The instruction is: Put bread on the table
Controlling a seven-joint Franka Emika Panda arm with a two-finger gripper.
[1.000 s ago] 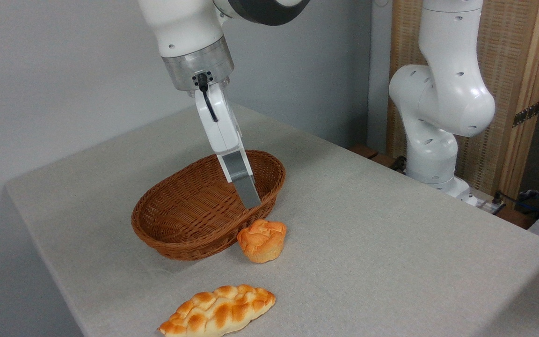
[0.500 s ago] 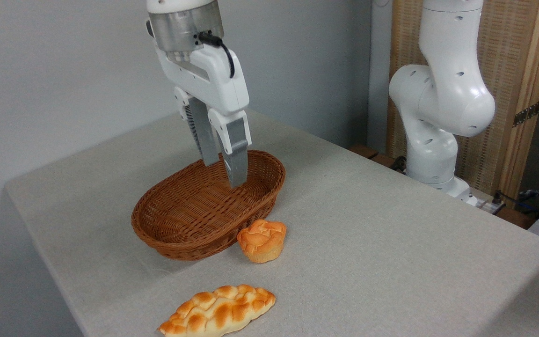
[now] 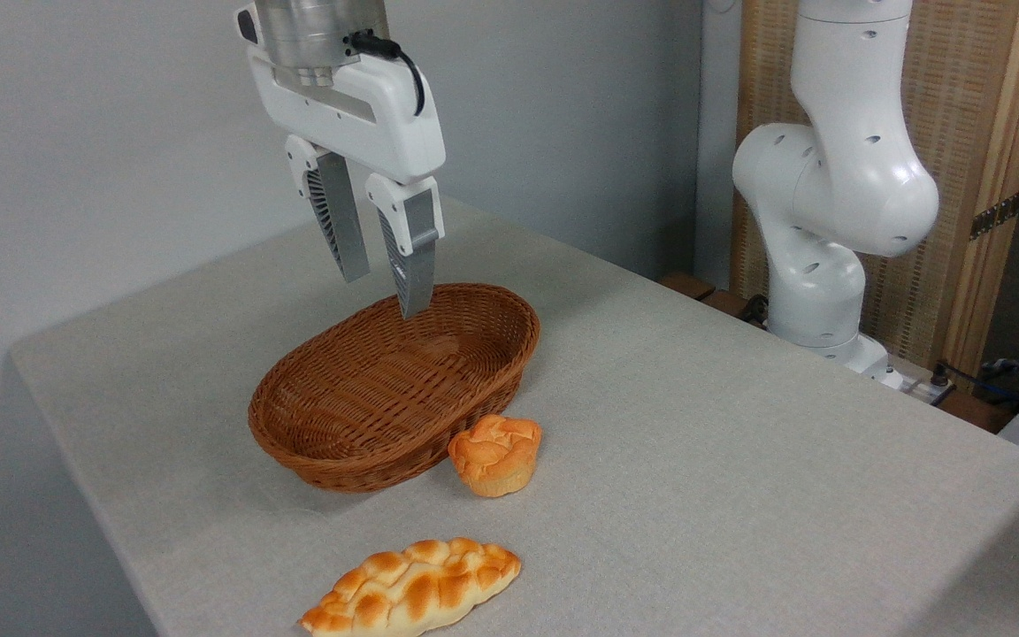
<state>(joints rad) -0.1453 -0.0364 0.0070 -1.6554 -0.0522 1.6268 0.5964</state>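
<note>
End effector (image 3: 383,287) up in the air, fingers (image 3: 339,226) spread apart with nothing between them, tips pointing down over the far end of the basket (image 3: 346,433). It hangs clear above the rim, touching neither wicker nor bread. Above it, the white hand body and metal wrist run out of the top of the picture.

Below, the brown oval basket sits on the worktop (image 3: 739,442), and its inside shows only bare weave. Right beside its near right wall, there's the bun (image 3: 495,453): small, round, orange-golden knotted top, paler base, standing upright on the grey-beige cloth. It looks just about touching the basket's outer wall, though whether there's a sliver of gap I can't tell from here. So the bun is out on the worktop, well below and to the right of the open fingers.

Closer to the camera, well apart from both, the long braided loaf (image 3: 410,588) lies flat near the front edge of the worktop.

Off to the right, the arm's white base column (image 3: 832,203) stands beyond the far edge, a wooden screen (image 3: 987,133) behind it.
</note>
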